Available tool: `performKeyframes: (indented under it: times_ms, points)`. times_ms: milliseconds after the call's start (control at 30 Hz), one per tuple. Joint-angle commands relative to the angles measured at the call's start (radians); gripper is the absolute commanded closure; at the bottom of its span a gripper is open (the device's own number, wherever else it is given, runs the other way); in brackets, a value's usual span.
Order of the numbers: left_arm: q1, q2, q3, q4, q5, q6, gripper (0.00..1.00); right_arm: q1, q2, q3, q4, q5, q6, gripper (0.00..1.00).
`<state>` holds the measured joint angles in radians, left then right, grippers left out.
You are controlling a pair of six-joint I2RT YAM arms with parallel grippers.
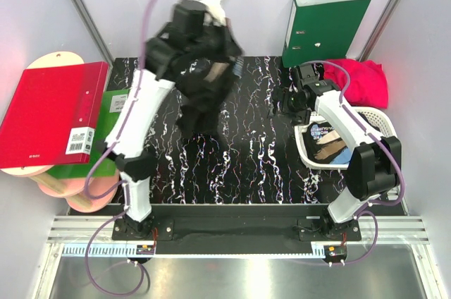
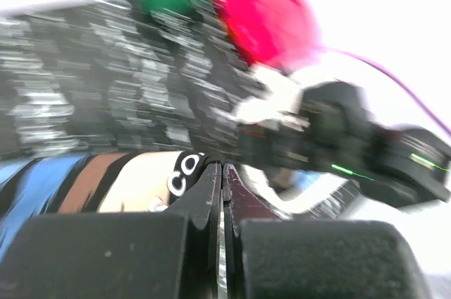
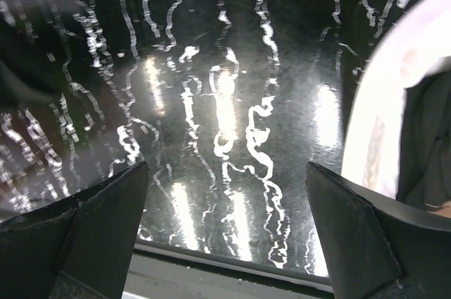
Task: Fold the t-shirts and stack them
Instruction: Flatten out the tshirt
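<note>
My left gripper (image 1: 211, 49) is raised high over the back of the table, shut on a black t-shirt (image 1: 204, 98) that hangs bunched below it. In the left wrist view the fingers (image 2: 222, 168) are pressed together, with the shirt's tan and blue print (image 2: 106, 182) beside them. My right gripper (image 1: 285, 101) is open and empty, low over the table (image 3: 232, 66) just left of the basket; its own view (image 3: 225, 200) shows bare table between the fingers. A crimson-pink t-shirt (image 1: 363, 80) lies bunched at the back right and also shows in the left wrist view (image 2: 271, 20). Another black printed tee (image 1: 328, 145) lies in the basket.
The white lattice basket (image 1: 380, 119) stands at the right edge; its rim shows in the right wrist view (image 3: 373, 123). A green binder (image 1: 325, 27) stands upright at the back. A red binder (image 1: 53, 112) lies on a green one (image 1: 113, 105) at the left.
</note>
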<state>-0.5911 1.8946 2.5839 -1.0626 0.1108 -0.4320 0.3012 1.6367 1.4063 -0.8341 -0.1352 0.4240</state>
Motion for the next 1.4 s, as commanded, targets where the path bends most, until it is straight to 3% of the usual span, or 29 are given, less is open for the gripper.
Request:
performKeyframes:
  times_ms: [0, 100, 233, 367, 467, 633, 733, 867, 900, 1000, 1367]
  points:
    - [-0.093, 0.087, 0.022, 0.224, 0.418, -0.140, 1.00, 0.006, -0.038, -0.029, 0.013, 0.092, 0.022, 0.00]
    - [-0.124, 0.090, 0.028, 0.315, 0.494, -0.197, 1.00, -0.013, -0.055, -0.058, -0.003, 0.209, 0.064, 0.00]
    - [-0.099, -0.055, -0.092, 0.337, 0.365, -0.156, 1.00, -0.114, -0.130, -0.113, -0.014, 0.361, 0.113, 0.00]
    - [0.006, -0.192, -0.318, 0.313, 0.233, -0.131, 1.00, -0.249, -0.187, -0.139, 0.003, 0.387, 0.092, 0.00]
    - [0.092, -0.275, -0.538, 0.280, 0.129, -0.122, 1.00, -0.252, -0.178, -0.118, 0.012, 0.378, 0.042, 0.00]
    - [0.197, -0.256, -0.645, 0.170, 0.058, -0.096, 1.00, -0.252, -0.137, -0.110, 0.036, 0.269, 0.062, 0.00]
    - [0.211, -0.175, -0.637, 0.092, 0.004, -0.059, 1.00, -0.251, -0.114, -0.113, 0.090, 0.137, 0.070, 0.01]
    - [0.215, -0.033, -0.501, -0.049, -0.108, -0.063, 1.00, -0.251, -0.051, -0.081, 0.130, -0.096, 0.018, 0.04]
    - [0.215, -0.022, -0.486, -0.057, -0.147, -0.080, 1.00, -0.249, -0.016, -0.069, 0.125, -0.206, 0.007, 0.08]
    - [0.220, 0.024, -0.406, -0.091, -0.264, -0.105, 1.00, -0.212, 0.044, -0.012, 0.072, -0.329, -0.043, 0.09]
    - [0.304, 0.204, -0.254, -0.189, -0.424, -0.146, 1.00, -0.050, 0.250, 0.111, -0.037, -0.575, -0.070, 0.10]
